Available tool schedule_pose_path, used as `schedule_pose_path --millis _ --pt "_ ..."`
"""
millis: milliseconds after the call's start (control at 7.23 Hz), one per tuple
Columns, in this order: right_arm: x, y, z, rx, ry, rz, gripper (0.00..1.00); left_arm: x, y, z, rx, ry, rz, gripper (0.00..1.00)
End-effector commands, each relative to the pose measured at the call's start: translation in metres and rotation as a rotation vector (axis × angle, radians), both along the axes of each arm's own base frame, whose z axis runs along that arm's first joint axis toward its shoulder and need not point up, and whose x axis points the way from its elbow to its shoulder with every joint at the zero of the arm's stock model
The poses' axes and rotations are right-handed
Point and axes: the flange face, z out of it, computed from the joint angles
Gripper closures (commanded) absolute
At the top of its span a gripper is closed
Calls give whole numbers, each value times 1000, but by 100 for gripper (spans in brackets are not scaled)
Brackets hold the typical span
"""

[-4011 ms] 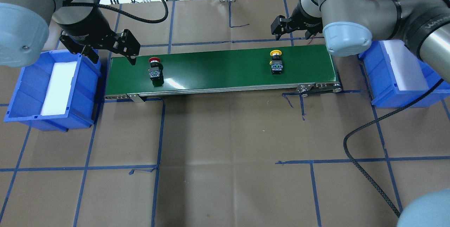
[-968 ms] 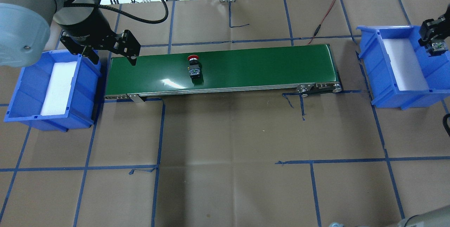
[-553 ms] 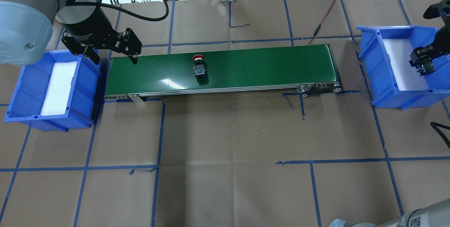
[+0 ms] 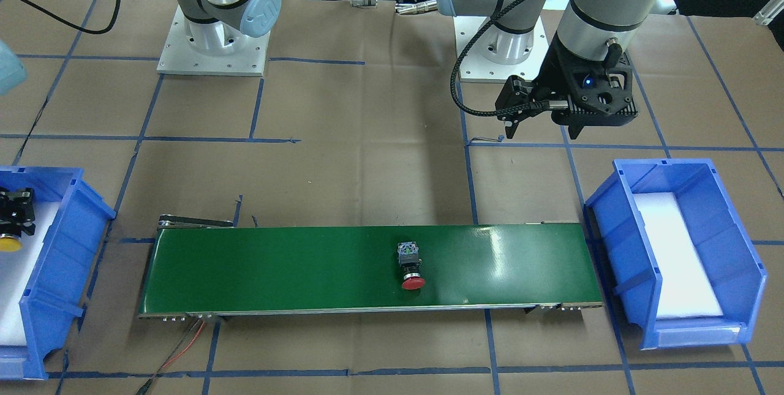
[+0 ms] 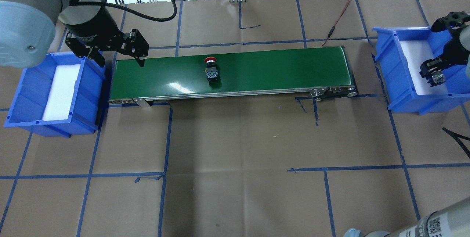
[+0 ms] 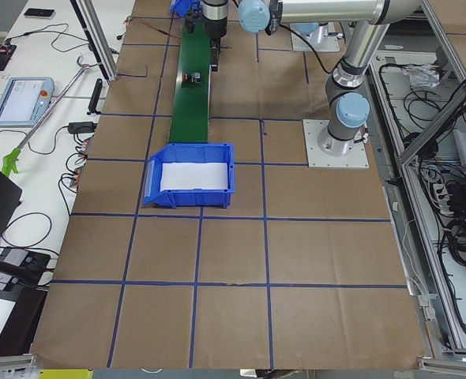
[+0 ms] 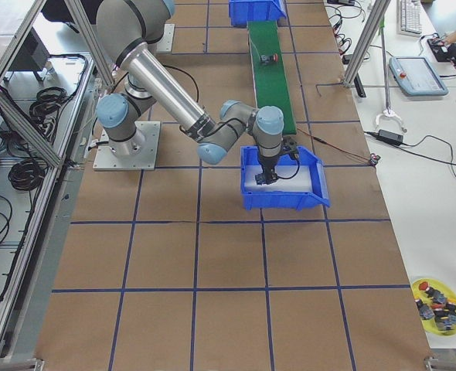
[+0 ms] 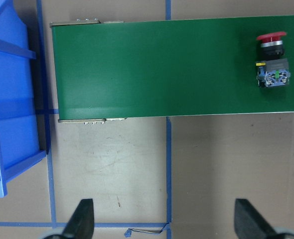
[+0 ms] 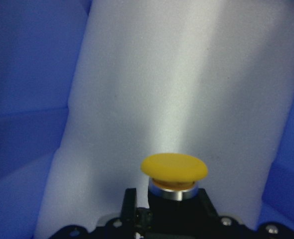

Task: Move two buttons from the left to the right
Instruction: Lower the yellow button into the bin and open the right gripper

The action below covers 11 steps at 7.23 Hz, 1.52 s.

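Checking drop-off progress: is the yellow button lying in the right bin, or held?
Held. The right hand grips the yellow button by its body, cap over the blue bin's white foam.

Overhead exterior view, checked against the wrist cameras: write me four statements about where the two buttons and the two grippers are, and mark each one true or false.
1. The red button lies on the green belt. True.
2. The left gripper is shut on the red button. False: the left gripper is open and empty at the belt's left end, apart from the button.
3. The right gripper holds the yellow button over the white foam in the right bin. True.
4. Both buttons are on the belt. False: only the red button is there; the yellow button is in the right gripper at the right bin.
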Motion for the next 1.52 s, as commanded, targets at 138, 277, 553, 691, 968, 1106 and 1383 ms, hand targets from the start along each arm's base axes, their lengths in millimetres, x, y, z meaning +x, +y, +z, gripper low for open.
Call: schedule_pose_path --millis 138,277,553,691,968,1106,1383 --pt "-2 -2 -11 9 -24 -16 16 -1 3 1 -2 4 -1 0" --pt "-1 -2 -5 6 -21 -21 1 0 3 1 -2 4 0 0" --pt "-3 -9 19 -30 4 -32 1 0 3 0 0 4 0 0" --pt "-1 -9 45 -40 7 -47 1 -1 3 -1 0 4 -1 0" --pt "13 1 127 -81 7 -176 0 0 4 1 -3 4 0 0" --pt "23 4 166 -106 6 -247 0 -1 4 0 0 4 -1 0" --pt "70 10 231 -35 -47 -363 0 -1 4 1 -3 4 -1 0"
